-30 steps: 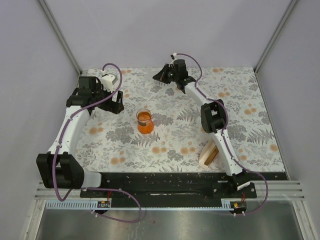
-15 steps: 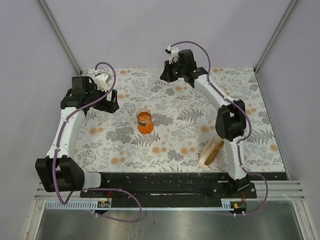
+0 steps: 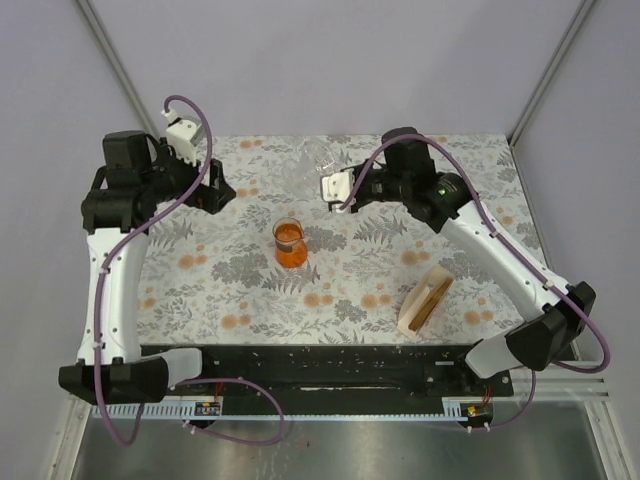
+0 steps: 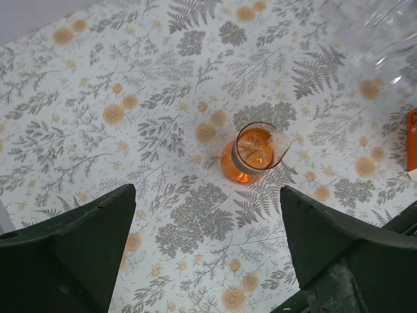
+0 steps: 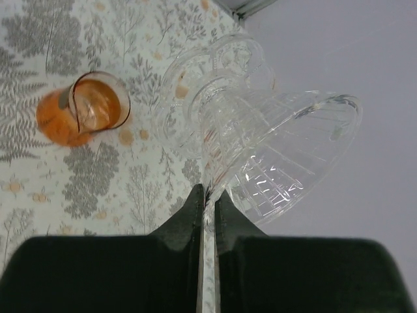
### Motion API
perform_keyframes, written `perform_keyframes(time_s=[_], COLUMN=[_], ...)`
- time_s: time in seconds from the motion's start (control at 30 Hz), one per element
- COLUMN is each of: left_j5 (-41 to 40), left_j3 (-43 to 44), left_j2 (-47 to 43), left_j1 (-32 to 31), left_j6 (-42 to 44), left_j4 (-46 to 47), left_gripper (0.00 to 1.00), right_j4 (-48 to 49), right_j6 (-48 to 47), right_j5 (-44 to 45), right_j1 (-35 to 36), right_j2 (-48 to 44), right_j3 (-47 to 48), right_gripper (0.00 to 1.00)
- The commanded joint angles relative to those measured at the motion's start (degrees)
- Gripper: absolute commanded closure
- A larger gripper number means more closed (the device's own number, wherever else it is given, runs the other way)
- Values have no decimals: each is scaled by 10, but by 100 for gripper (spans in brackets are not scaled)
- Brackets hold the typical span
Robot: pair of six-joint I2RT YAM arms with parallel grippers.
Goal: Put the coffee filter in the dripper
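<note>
The right gripper (image 5: 208, 199) pinches the clear dripper (image 5: 273, 150), which lies tilted just beyond its fingertips.

Plain pale-grey walls (image 3: 330, 60) enclose a floral-clothed table (image 3: 250, 290) — grey ferns, orange blooms — with metal posts (image 3: 118, 70) at its far corners.

In the left wrist view the clear dripper (image 4: 374, 32) is a blur, cut off at the top-right corner.

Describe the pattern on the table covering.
White table covering printed with grey ferns and leaves plus orange flowers; it shows best in the left wrist view.
</note>
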Motion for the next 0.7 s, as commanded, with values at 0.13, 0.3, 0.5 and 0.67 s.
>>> perform_keyframes(time_s=[0.13,0.3,0.5,0.67], left_j5=[123,163,198,205], left_j3=[69,44,11,42], left_j2=[-56,-78,-90,-83], left_j1=[-2,-5,-5,-14], left_j6=[-24,53,365,317], left_j4=[-46,-53,-148,-140], left_gripper=[1,1,1,1], right_j4=[-177,-188,-164,-146], right_j6=[-245,-319,-405,-458], right_j5=[139,230,307,342], right_j1=[89,147,181,200], right_j2=[14,23,29,47], right_j3=[82,83,68,62], right_gripper=[100,100,100,100])
